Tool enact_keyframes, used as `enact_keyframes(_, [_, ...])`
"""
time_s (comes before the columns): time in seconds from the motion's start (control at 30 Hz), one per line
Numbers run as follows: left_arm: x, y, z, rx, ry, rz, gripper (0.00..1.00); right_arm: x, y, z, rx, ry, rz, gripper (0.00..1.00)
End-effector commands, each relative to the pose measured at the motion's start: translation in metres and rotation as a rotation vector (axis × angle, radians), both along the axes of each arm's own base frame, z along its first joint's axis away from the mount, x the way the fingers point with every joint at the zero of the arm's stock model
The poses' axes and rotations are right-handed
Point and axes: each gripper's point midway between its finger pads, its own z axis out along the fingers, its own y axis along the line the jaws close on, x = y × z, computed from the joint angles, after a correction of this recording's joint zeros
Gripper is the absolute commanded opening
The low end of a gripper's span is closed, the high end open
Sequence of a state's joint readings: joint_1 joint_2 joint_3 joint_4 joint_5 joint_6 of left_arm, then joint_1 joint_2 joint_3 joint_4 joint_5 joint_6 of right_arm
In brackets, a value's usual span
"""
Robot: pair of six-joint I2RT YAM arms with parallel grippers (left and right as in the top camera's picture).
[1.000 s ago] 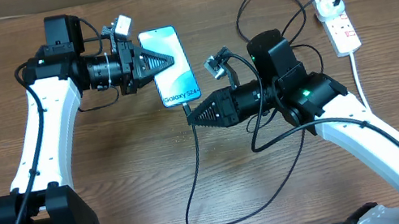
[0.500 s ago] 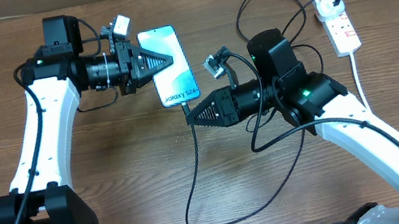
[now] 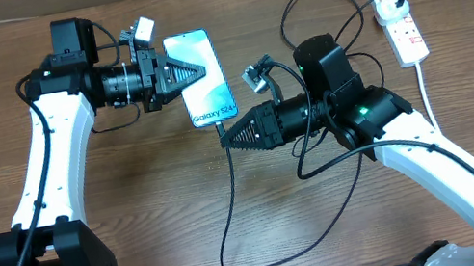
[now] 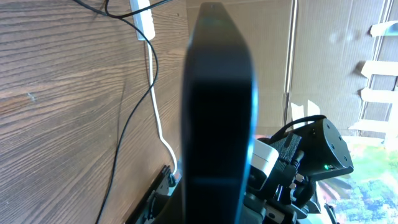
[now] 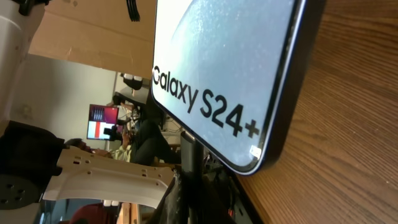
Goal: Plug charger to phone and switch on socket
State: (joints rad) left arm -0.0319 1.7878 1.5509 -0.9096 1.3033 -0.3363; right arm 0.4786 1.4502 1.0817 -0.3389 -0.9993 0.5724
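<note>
The phone, light blue screen with "Galaxy S24+", is held tilted above the table by my left gripper, shut on its left side. It shows edge-on as a dark slab in the left wrist view. My right gripper is shut on the plug tip of the charger, just below the phone's bottom edge. In the right wrist view the black plug rises behind the phone's lower edge; where they meet is hidden. The socket lies at the far right.
The black cable loops across the table from the front middle round to the back right, passing under my right arm. The thick white cord runs from the socket toward the front right. A cardboard wall stands behind the table.
</note>
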Motion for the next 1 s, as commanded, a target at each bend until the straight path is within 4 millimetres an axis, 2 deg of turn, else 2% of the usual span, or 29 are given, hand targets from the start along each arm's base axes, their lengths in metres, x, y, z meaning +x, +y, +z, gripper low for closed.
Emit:
enact_keyframes(0.0, [-0.0065, -0.006, 0.0158, -0.076, -0.021, -0.048, 0.04, 0.0155, -0.0003, 0.0065, -0.002, -0.038, -0.046, 0.04])
enact_keyframes(0.67, [-0.01, -0.0059, 0.0142, -0.075, 0.012, -0.047, 0.04, 0.0204, 0.0021, 0.0112, 0.018, -0.062, -0.052, 0.06])
enact_keyframes(0.77, [-0.0087, -0.0054, 0.0118, -0.06, 0.009, -0.041, 0.04, 0.0203, 0.002, 0.0111, 0.018, -0.061, -0.052, 0.31])
enact_keyframes(0.8, [-0.0076, -0.005, 0.0098, -0.048, 0.006, -0.036, 0.04, 0.0202, 0.002, 0.0109, 0.017, -0.06, -0.052, 0.42])
enact_keyframes(0.83, [-0.0062, -0.0045, 0.0079, -0.035, 0.001, -0.03, 0.04, 0.0201, 0.0019, 0.0105, 0.016, -0.058, -0.052, 0.58])
enact_keyframes(0.97, [-0.0006, -0.0038, 0.0066, -0.017, -0.038, -0.022, 0.04, 0.0189, 0.0012, 0.0083, 0.008, -0.045, -0.052, 0.8])
